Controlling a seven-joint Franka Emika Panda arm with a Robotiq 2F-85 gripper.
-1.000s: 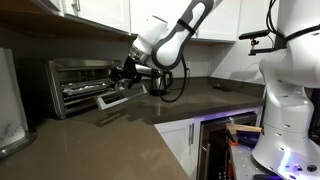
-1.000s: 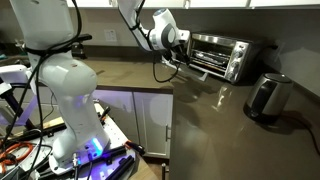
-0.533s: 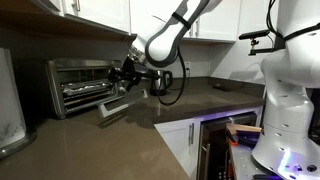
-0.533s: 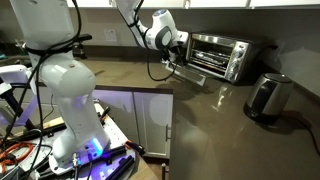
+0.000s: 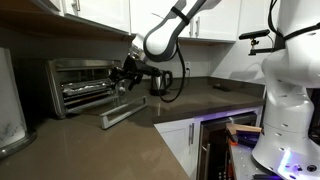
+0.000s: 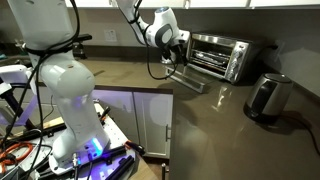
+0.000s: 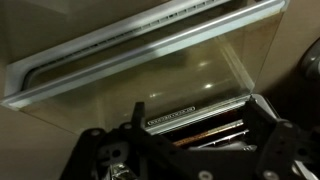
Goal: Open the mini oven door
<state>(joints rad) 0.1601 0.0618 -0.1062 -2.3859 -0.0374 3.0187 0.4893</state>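
Mini oven (image 5: pixel 82 84) is sitting against the bench's back edge, cavity and wire racks (image 5: pixel 85 88) showing in an exterior view. Mini oven door (image 5: pixel 125 113) is lying folded down in front of it, glass up and close to level. Its bar handle (image 7: pixel 120 47) is pointing toward the bench's front edge. Both exterior views are showing the same thing: oven (image 6: pixel 226 53), door (image 6: pixel 190 79).

Gripper (image 5: pixel 124 75) is hovering over the door, right in front of the cavity. In the wrist view the gripper (image 7: pixel 185 150) is looking spread, fingers (image 7: pixel 275 135) wide apart and nothing between them. It's not touching the door.

Steel kettle (image 6: pixel 268 97) is standing further along the bench, well apart from the oven.
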